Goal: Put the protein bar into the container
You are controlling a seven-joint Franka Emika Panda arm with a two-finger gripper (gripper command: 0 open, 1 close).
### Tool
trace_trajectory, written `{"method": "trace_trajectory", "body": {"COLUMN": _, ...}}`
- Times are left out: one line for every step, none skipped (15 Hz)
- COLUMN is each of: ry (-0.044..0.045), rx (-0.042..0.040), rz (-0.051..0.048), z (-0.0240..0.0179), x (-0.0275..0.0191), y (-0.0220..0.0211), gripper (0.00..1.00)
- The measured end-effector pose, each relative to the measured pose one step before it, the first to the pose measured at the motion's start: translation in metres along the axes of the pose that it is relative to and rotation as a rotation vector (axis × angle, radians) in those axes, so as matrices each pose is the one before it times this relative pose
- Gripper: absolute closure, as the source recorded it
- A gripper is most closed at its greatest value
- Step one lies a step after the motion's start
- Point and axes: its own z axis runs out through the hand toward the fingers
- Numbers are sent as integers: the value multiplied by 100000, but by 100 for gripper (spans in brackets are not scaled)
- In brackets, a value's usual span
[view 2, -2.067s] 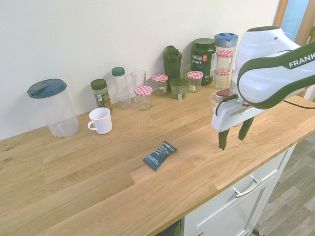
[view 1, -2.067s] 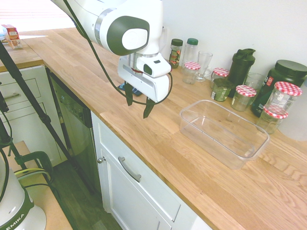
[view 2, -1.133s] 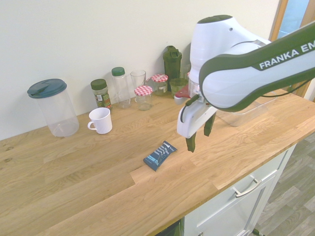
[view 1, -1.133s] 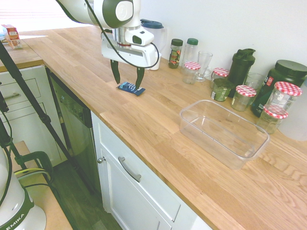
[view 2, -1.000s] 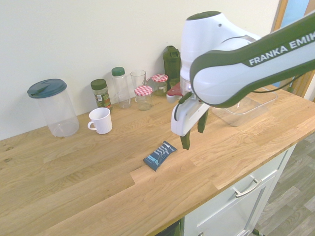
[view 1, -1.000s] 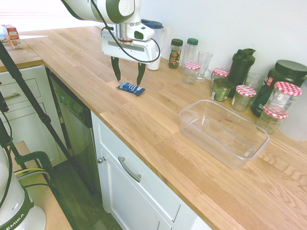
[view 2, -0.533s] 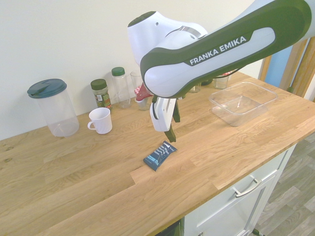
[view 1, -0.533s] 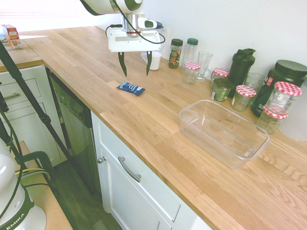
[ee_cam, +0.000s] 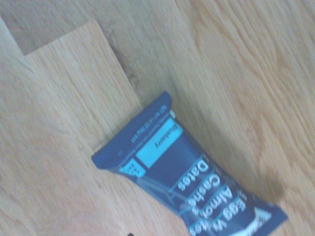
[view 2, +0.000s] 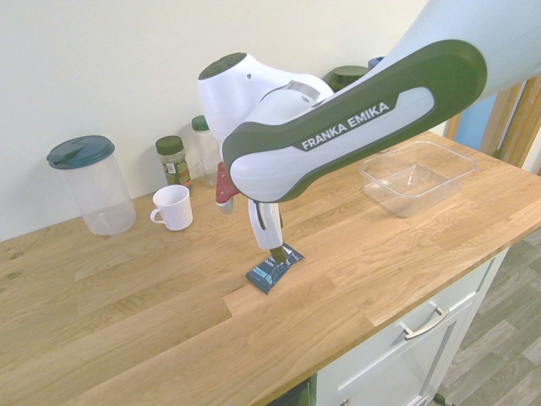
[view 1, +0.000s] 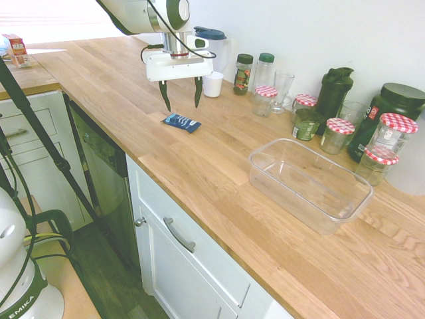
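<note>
First exterior view: container (view 1: 309,183) holds nothing; tool (view 1: 180,102) gapes wide, empty, over protein bar (view 1: 182,122).

White mug (view 2: 173,206) beside lidded clear pitcher (view 2: 91,183); checked-lid jars (view 1: 340,134), dark shaker bottle (view 1: 333,91) along wall

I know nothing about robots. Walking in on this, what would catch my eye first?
Probably the big white arm reaching over the wooden countertop, its open tool hanging just above a small dark blue protein bar that lies flat about midway between the counter's front edge and the wall. Next, the large clear plastic container, empty, further along the counter. Behind it, by the wall, stands a cluster of jars with red-checked lids.
</note>
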Motion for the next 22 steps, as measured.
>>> {"method": "trace_trajectory", "body": {"ry": 678, "rx": 397, "rz": -4062, "z": 30, "x": 471, "y": -32, "gripper": 0}}
{"method": "trace_trajectory", "body": {"ry": 191, "rx": 270, "rz": -4132, "z": 147, "x": 456, "y": 126, "gripper": 0}}
{"method": "trace_trajectory", "body": {"ry": -395, "rx": 368, "rz": -4188, "z": 365, "x": 454, "y": 201, "gripper": 0}}
{"method": "trace_trajectory", "body": {"ry": -894, "rx": 440, "rz": -3773, "z": 632, "x": 467, "y": 221, "gripper": 0}}
{"method": "trace_trajectory", "body": {"ry": -1195, "rx": 475, "rz": -3505, "z": 877, "x": 482, "y": 302, "gripper": 0}}
{"method": "trace_trajectory", "body": {"ry": -914, "rx": 378, "rz": -2871, "z": 759, "x": 442, "y": 326, "gripper": 0}}
{"method": "trace_trajectory", "body": {"ry": -418, "rx": 256, "rz": -2367, "z": 529, "x": 397, "y": 341, "gripper": 0}}
{"method": "trace_trajectory", "body": {"ry": -224, "rx": 217, "rz": -2001, "z": 386, "x": 330, "y": 234, "gripper": 0}}
{"method": "trace_trajectory", "body": {"ry": -193, "rx": 132, "rz": -1435, "z": 146, "x": 240, "y": 148, "gripper": 0}}
{"method": "trace_trajectory", "body": {"ry": -130, "rx": 90, "rz": -1156, "z": 40, "x": 169, "y": 72, "gripper": 0}}
{"method": "trace_trajectory", "body": {"ry": -327, "rx": 131, "rz": -1033, "z": 138, "x": 106, "y": 13, "gripper": 0}}
{"method": "trace_trajectory", "body": {"ry": -561, "rx": 171, "rz": -1017, "z": 255, "x": 36, "y": -36, "gripper": 0}}
{"method": "trace_trajectory", "body": {"ry": -789, "rx": 198, "rz": -869, "z": 277, "x": -9, "y": -59, "gripper": 0}}
{"method": "trace_trajectory", "body": {"ry": -506, "rx": 106, "rz": -489, "z": 102, "x": -32, "y": -26, "gripper": 0}}
{"method": "trace_trajectory", "body": {"ry": -283, "rx": 181, "rz": -283, "z": 28, "x": -31, "y": -13, "gripper": 0}}
{"method": "trace_trajectory", "body": {"ry": -103, "rx": 261, "rz": -407, "z": 34, "x": -22, "y": -9, "gripper": 0}}
{"method": "trace_trajectory", "body": {"ry": -84, "rx": 128, "rz": -479, "z": 44, "x": -18, "y": -17, "gripper": 0}}
{"method": "trace_trajectory", "body": {"ry": -611, "rx": 101, "rz": -185, "z": 89, "x": -69, "y": -34, "gripper": 0}}
{"method": "trace_trajectory", "body": {"ry": -1378, "rx": 196, "rz": -84, "z": 179, "x": -154, "y": -70, "gripper": 0}}
{"method": "trace_trajectory", "body": {"ry": -1029, "rx": 169, "rz": -123, "z": 206, "x": -123, "y": -88, "gripper": 0}}
{"method": "trace_trajectory", "body": {"ry": -1120, "rx": 251, "rz": -270, "z": 436, "x": -169, "y": -176, "gripper": 0}}
{"method": "trace_trajectory", "body": {"ry": -445, "rx": 27, "rz": -209, "z": 162, "x": -97, "y": -128, "gripper": 0}}
